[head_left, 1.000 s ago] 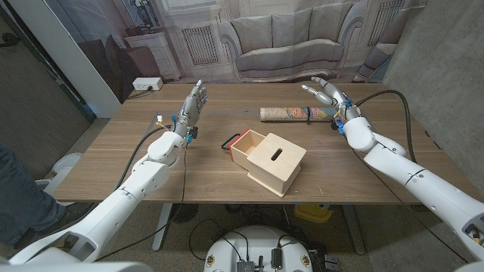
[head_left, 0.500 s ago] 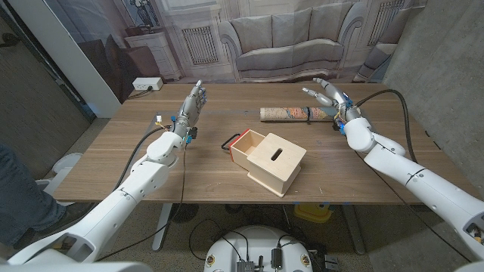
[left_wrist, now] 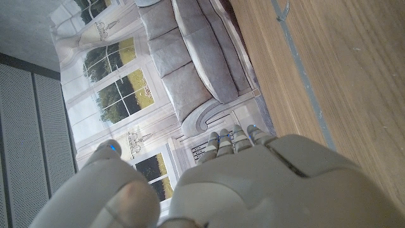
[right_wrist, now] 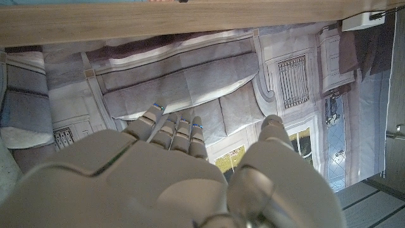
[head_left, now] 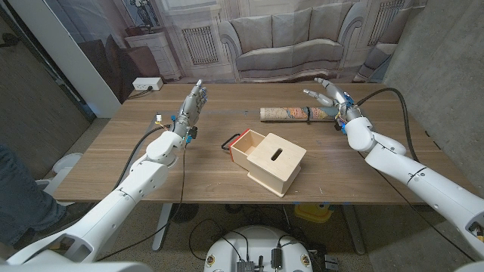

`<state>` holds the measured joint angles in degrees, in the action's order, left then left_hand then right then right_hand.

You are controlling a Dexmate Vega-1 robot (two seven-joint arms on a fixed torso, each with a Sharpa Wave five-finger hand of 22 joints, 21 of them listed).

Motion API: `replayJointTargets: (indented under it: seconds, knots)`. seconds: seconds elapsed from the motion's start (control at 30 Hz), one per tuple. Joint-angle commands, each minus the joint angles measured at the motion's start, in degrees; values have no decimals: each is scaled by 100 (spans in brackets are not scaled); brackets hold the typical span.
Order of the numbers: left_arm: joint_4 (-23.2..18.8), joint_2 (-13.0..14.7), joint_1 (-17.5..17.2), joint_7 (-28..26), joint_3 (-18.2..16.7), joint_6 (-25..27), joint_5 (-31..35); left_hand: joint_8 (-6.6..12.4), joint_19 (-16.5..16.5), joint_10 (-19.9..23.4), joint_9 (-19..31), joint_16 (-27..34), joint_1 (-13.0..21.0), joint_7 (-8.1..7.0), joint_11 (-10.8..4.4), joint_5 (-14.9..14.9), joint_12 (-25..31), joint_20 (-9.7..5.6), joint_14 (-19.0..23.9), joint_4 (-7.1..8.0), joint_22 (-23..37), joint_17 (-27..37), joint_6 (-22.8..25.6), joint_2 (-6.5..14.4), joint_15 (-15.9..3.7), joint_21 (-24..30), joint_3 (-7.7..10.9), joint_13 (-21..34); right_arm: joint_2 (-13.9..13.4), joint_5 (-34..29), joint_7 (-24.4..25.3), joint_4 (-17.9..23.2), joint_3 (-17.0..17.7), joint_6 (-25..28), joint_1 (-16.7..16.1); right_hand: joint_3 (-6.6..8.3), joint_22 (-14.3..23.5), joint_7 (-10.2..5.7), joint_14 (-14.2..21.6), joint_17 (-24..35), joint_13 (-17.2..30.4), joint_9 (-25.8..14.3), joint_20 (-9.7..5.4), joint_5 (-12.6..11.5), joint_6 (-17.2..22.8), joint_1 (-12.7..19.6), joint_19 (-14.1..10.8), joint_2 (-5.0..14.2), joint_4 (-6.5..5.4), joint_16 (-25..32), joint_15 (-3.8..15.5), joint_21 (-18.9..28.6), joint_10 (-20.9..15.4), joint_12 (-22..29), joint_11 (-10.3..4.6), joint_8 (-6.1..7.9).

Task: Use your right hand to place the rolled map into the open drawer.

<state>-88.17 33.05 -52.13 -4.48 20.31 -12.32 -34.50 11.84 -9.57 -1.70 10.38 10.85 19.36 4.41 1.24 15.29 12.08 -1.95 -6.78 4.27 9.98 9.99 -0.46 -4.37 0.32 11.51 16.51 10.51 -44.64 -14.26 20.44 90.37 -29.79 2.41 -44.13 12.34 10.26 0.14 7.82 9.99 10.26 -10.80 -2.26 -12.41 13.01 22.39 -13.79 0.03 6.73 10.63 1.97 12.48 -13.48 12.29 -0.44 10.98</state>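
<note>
Wooden surface (head_left: 113,162) carries wooden box (head_left: 274,160), drawer (head_left: 243,143) open toward left edge. Rolled map (head_left: 291,113) lies near far edge, right of centre. Right hand (head_left: 330,95) hovers at map's right end, fingers spread, holding nothing. Step: reach, grasp not yet made. Next: lower, close on roll. Left hand (head_left: 193,104) raised, fingers straight, near far-left, empty. Box top is on the box, right of the open drawer.

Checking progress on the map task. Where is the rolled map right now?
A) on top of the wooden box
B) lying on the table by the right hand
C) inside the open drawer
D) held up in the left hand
B: in the head view the map lies on the table beside the open right hand, not in the drawer.
</note>
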Motion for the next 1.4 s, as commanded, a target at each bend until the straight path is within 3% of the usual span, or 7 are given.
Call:
replayJointTargets:
  seconds: [0.03,1.07,1.4]
  knots:
    - [29,-20,-38,69,10,-88,-40,-9,-61,-9,21,-12,47,14,30,6,-15,-343,7,-22,30,29,45,2,35,-11,1,15,-41,-339,-155,-10,-235,224,181,11,8,-39,41,9,33,-18,-297,-26,3,38,-49,-1,25,7,79,-14,-20,-2,-25,19]
    - [52,-41,-30,62,-6,-138,-42,-34,-83,-25,21,-19,63,-7,11,-14,-33,-296,-7,-29,32,31,31,19,25,-17,-23,16,-65,-872,-450,6,-601,844,377,86,4,-89,78,7,34,-19,-259,-40,-82,291,-103,42,142,-4,93,-37,25,-23,-42,4]
    - [15,-22,-87,3,-25,-138,-21,-46,-132,-79,21,-49,65,-45,-71,-27,-57,-344,-107,-30,35,33,19,29,-74,-31,-43,16,-48,-1025,-517,-13,-719,1001,442,136,0,-158,95,8,36,-19,-256,-69,-102,498,-107,14,235,-7,100,-61,43,-27,-173,16]
